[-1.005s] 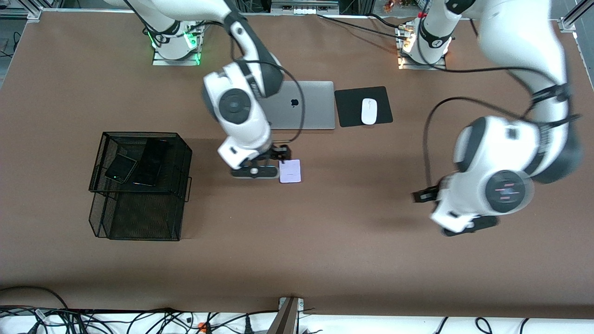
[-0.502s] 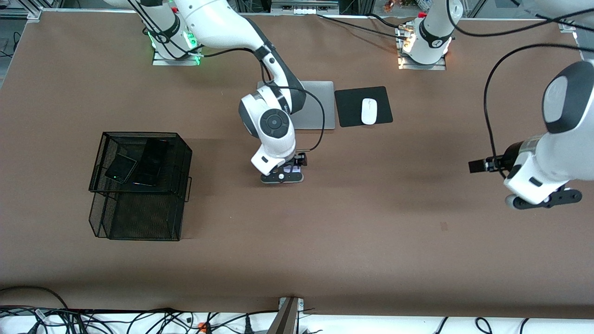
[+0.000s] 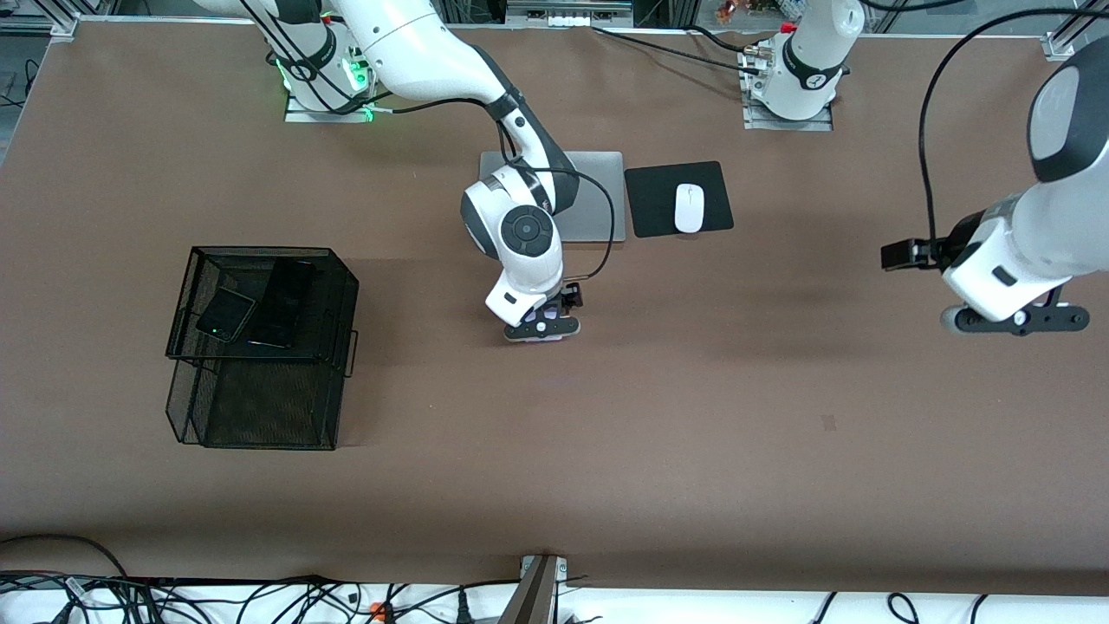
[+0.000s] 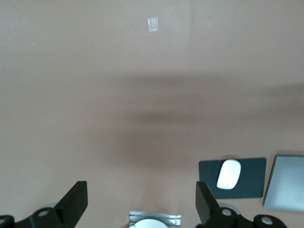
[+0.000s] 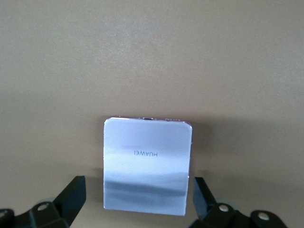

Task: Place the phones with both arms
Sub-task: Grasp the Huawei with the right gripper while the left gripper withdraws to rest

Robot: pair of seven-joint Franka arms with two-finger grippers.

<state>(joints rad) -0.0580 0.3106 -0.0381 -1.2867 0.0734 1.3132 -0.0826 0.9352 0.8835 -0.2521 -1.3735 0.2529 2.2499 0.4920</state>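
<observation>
The right gripper (image 3: 544,334) hangs low over the pale phone (image 5: 147,165) on the table (image 3: 693,416), fingers apart on either side and, it seems, not touching. The two black phones (image 3: 260,305) lie in the mesh basket (image 3: 333,269). The left gripper (image 3: 1014,319) is rising, fingers apart, over its end of the table.

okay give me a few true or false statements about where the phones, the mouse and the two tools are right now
1. Two black phones lie in the mesh basket. True.
2. The right tool is shut on the pale phone. False: it is open over the phone, which lies flat on the table.
3. The white mouse sits on the laptop. False: it is on the black pad beside it.
4. The left tool is open and holds nothing. True.
</observation>
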